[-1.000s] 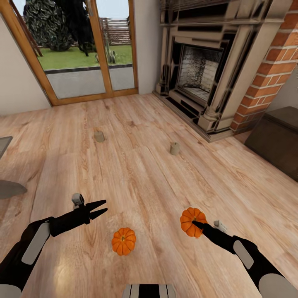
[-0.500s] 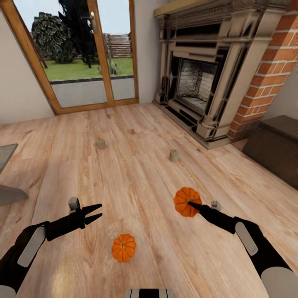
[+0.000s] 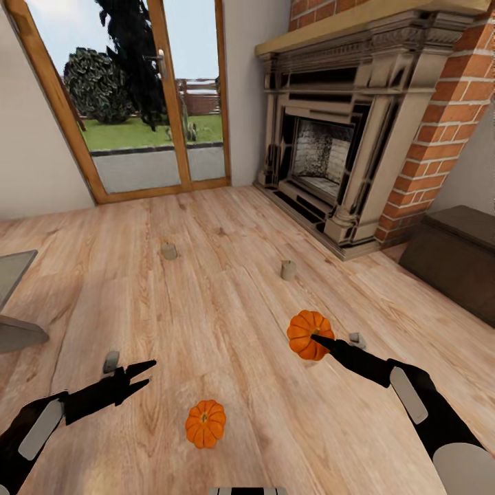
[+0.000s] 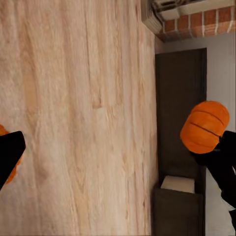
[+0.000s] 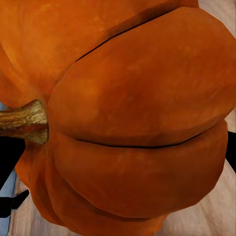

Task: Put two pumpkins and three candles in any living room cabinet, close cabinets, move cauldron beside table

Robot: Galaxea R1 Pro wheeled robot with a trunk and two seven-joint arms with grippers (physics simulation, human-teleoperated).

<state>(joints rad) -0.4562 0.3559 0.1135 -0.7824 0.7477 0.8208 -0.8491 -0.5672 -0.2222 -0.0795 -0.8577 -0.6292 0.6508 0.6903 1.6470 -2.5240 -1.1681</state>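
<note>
- Head camera has tilted up since a second ago: more fireplace (image 3: 330, 137) and door (image 3: 137, 96) in frame, so the shift of floor things is mostly view motion, not object motion.
- Right jaws (image 3: 317, 338) stay clenched on the held pumpkin (image 3: 308, 334), carried clear of the floor (image 3: 227, 302); it sits a bit higher and further out from the trunk than before. Judged: pickup done, carry to the cabinet (image 3: 457, 258) comes next.
- Left jaws (image 3: 141, 375) released, holding nothing, and they have dropped back and lower in view.
- Second pumpkin (image 3: 205, 423) on the floor, between the two arms, near the left jaws but apart from them.
- Candles: two in view (image 3: 289, 269), well ahead of both jaws.
- Held pumpkin in right wrist view (image 5: 128, 123): deep orange, ribbed lobes, short brown stem to one side.
- Cabinet shut as far as visible; nothing stowed yet.
</note>
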